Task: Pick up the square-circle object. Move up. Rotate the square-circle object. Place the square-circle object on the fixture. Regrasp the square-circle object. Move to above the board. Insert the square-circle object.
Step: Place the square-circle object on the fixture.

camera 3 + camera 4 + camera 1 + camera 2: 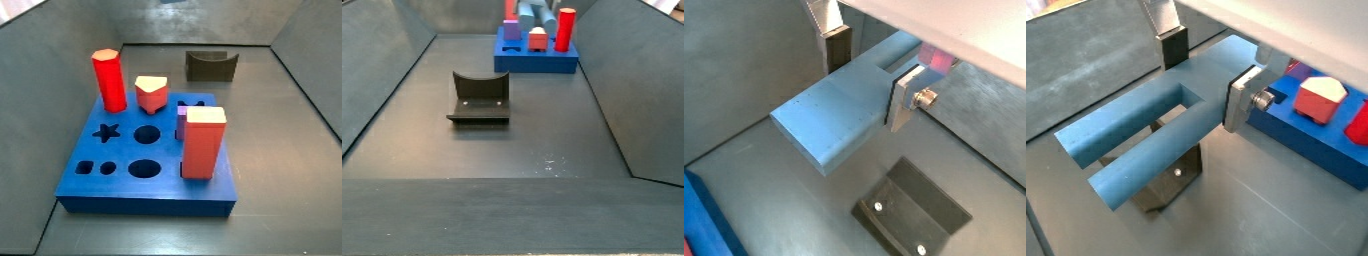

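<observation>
Showing the claw (871, 75) clamped on the square-circle object (831, 125), a slim grey-blue peg: in both wrist views one silver finger plate presses each flank of the peg, with no gap visible at the pads. The peg is carried in the air, clear of the worktop (529, 150). It juts out to both sides of the fingers, so its long axis runs across the claw rather than along the fingers.

The fixture (911, 215), a dark block with a curved notch, lies on the floor beneath one end of the peg in the second wrist view and off to its lower right in the other, well apart from it in height. In a side view the fixture sits at the upper centre of the frame (211, 66), empty. The board (147, 185) fills the centre and lower left, bearing a red hexagonal column (110, 80) and a red block with a pale top (203, 145); neither claw nor peg appears there. A grey-blue shape at the top edge of the other side view (540, 12) is probably the same peg.

Judged stage: lifted, before placement on the fixture. The coming move depends on lowering the peg with its long axis lined up along the notch below.
</observation>
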You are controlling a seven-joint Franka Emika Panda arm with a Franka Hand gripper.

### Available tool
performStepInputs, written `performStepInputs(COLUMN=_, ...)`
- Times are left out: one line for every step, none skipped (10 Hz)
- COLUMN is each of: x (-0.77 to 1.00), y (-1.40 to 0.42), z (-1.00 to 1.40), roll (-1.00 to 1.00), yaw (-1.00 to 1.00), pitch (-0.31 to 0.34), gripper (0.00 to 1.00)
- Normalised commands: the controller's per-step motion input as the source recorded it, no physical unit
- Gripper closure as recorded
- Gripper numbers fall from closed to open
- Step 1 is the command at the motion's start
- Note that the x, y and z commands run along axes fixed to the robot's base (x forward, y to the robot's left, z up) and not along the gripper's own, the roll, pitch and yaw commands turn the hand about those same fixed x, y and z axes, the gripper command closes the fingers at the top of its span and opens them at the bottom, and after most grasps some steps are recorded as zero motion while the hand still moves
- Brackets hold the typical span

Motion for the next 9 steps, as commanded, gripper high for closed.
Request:
performStepInputs(x=0.60, y=-0.08, z=-0.01, roll=0.13, yaw=0.06, pitch=0.018, gripper=1.00)
performStepInputs(x=0.47, y=-0.05, z=-0.01, roll=0.14, yaw=0.06, pitch=0.033, gripper=1.00)
performStepInputs(x=0.37, y=-0.04, z=-0.02, roll=0.15, yaw=0.06, pitch=0.046, gripper=1.00)
performStepInputs(x=0.27, y=-0.03, z=-0.02, roll=0.16, yaw=0.06, pitch=0.058, gripper=1.00)
performStepInputs(x=0.18, y=-0.02, z=-0.01, roll=0.16, yaw=0.06, pitch=0.070, gripper=1.00)
performStepInputs(x=1.00, y=0.09, z=-0.32, roll=-1.00, yaw=-0.03, pitch=0.175, gripper=1.00)
performStepInputs(x=1.00, y=0.09, z=-0.31, roll=-1.00, yaw=-0.03, pitch=0.174, gripper=1.00)
performStepInputs(x=1.00, y=0.11, z=-0.20, roll=-1.00, yaw=-0.06, pitch=0.170, gripper=1.00)
performStepInputs(x=0.90, y=0.08, z=-0.10, roll=-1.00, yaw=-0.07, pitch=0.176, gripper=1.00)
